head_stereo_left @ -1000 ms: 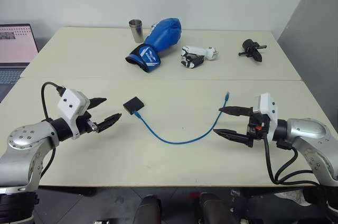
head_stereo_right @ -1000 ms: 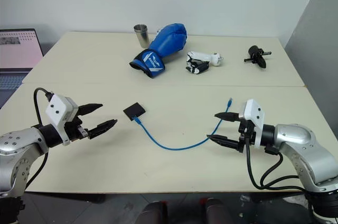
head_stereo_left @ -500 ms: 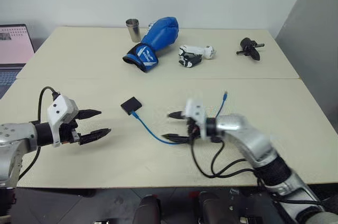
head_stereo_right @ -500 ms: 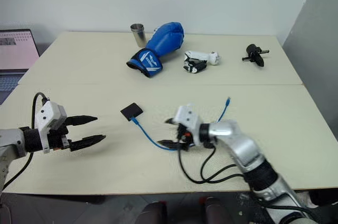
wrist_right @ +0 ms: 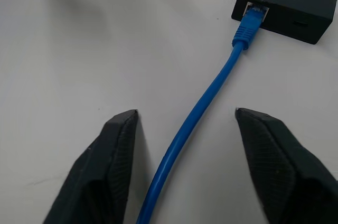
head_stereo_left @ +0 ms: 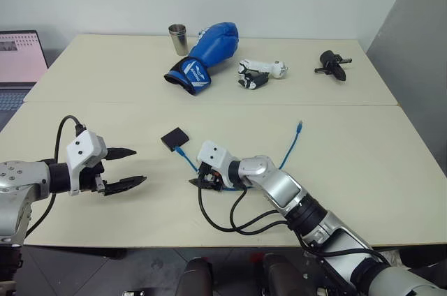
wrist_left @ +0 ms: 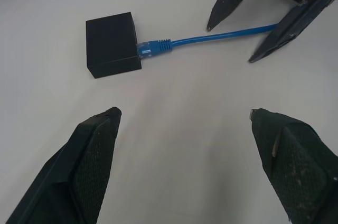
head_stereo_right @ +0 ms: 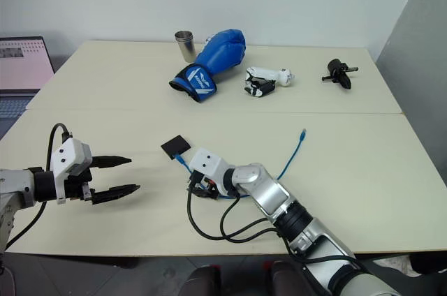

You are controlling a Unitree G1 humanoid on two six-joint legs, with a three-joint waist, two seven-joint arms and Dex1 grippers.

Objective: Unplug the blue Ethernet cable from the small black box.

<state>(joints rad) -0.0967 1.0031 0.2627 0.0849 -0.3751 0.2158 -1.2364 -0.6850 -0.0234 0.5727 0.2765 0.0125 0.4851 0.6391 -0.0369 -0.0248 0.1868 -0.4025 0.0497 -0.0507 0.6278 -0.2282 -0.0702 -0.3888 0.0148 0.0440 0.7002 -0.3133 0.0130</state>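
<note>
The small black box (head_stereo_left: 175,137) lies flat on the near half of the bench (head_stereo_left: 391,163), a little left of the middle, with the blue Ethernet cable (wrist_right: 211,97) still plugged into the side that faces the near edge; from there the cord runs toward the near edge, then curves right and back, so that its free plug (head_stereo_left: 299,126) rests well apart from the box. The right gripper (wrist_right: 185,150) sits low over the cord just short of the plug, jaws spread with the cord between them but not yet pinched. The left gripper (wrist_left: 182,129) hovers near the left edge, facing the box, jaws spread and empty. The cord looks light, limp and smooth, so pulling mid-length would likely drag the box along, which seems light and free to slide. The better hold is probably the stiff plug boot at the port, with the box pinned by its edges
</note>
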